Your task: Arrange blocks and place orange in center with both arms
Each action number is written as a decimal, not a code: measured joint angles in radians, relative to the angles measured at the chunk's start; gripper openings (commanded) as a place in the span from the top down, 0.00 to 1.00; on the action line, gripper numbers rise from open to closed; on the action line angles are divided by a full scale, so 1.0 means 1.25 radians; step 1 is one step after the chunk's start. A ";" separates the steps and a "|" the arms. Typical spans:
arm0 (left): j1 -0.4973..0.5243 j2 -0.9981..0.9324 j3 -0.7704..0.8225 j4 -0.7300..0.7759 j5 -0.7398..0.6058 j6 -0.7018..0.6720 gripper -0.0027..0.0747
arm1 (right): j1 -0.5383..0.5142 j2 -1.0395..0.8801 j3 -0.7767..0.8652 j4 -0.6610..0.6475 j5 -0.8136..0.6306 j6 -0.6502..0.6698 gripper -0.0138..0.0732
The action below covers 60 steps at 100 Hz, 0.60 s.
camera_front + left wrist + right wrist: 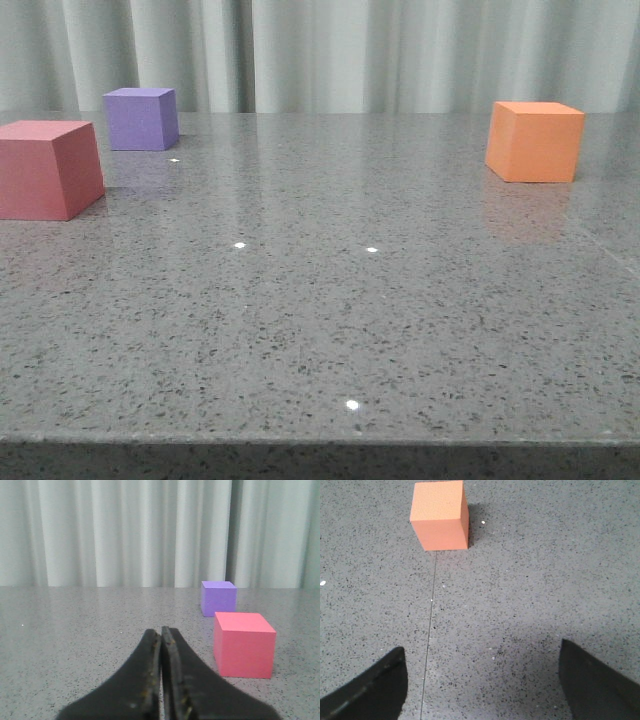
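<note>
Grey speckled tabletop (pixel 330 330); my right gripper (pixel 482 680) wide, orange cube (pixel 440 515) ahead, apart; left gripper (pixel 161 645) closed, empty. Off-center approach could shove cube.

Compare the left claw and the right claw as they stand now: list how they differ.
The left claw has its dark fingers pressed together, shut on nothing; the right claw has its fingers spread wide apart. The left claw faces level across the grey speckled table, with the red-pink matte cube and the purple matte cube ahead; the right claw looks down at the orange matte cube. Both hold nothing and touch no cube.
</note>
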<state>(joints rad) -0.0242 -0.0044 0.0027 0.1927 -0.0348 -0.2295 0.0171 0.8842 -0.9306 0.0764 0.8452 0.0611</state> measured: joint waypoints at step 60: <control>0.000 0.000 0.000 0.000 0.000 0.000 0.99 | 0.091 0.490 -0.346 0.032 -0.008 0.000 0.11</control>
<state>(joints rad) -0.0242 -0.0044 0.0027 0.1927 -0.0348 -0.2295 0.1310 1.4967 -1.3631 0.1161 0.8348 0.0611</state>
